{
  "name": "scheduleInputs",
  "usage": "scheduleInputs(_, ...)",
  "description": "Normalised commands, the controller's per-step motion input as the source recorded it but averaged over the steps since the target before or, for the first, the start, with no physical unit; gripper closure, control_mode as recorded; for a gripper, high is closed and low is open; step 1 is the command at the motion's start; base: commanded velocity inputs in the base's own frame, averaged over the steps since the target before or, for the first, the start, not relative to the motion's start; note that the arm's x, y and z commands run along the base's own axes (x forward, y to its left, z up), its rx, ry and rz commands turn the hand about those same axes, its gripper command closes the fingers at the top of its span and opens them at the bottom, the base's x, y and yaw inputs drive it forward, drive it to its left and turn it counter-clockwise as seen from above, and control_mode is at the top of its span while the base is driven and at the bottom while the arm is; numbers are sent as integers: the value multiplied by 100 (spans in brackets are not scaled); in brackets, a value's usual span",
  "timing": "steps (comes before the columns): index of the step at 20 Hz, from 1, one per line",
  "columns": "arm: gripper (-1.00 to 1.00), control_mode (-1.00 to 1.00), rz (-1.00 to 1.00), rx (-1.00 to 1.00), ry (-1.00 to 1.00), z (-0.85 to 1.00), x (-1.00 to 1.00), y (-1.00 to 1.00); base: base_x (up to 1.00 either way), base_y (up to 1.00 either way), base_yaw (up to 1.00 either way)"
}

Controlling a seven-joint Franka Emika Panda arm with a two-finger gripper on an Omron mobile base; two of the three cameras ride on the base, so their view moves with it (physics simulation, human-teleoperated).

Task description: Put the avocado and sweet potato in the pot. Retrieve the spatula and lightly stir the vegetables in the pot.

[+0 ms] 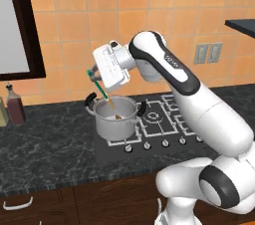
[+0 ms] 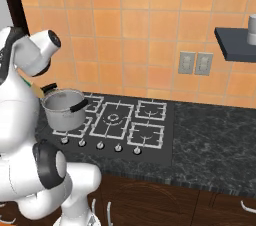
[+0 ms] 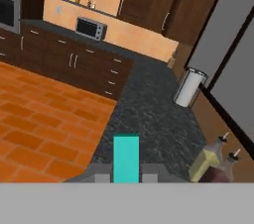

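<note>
A kitchen scene; a white robot arm reaches over a dark stone worktop [image 1: 50, 139] with a gas hob [image 1: 164, 119] set into it; the steel pot [image 1: 115, 119] stands on the hob's front left burner, upright, its two black loop handles at the rim. The gripper [image 1: 95, 75] hangs just above the pot's left rim, turned sideways, and is clenched on the teal handle of the spatula [image 1: 102, 91]; in the hand view the handle [image 3: 126, 158] rises as a teal strip between the finger tips. The spatula slants down and to the right, its tan blade reaching inside the pot; something small and brownish lies at the pot's bottom, too small to name. Two bottles [image 1: 15, 104] stand on the worktop well to the left.

The step in hand looks like the stirring, with the spatula already fetched. The next move likely calls for small, gentle sweeps of the blade, keeping clear of the pot's wall so the pot is not pushed off the burner.
</note>
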Motion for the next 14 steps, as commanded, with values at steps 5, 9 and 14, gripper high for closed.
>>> scheduleInputs(5,100,-100,-9,11,3,1,72,-55,0,0,0)
scheduleInputs(9,100,-100,-19,8,35,-11,75,-43,0,0,0)
scheduleInputs(14,100,-100,-16,12,37,-28,81,-35,0,0,0)
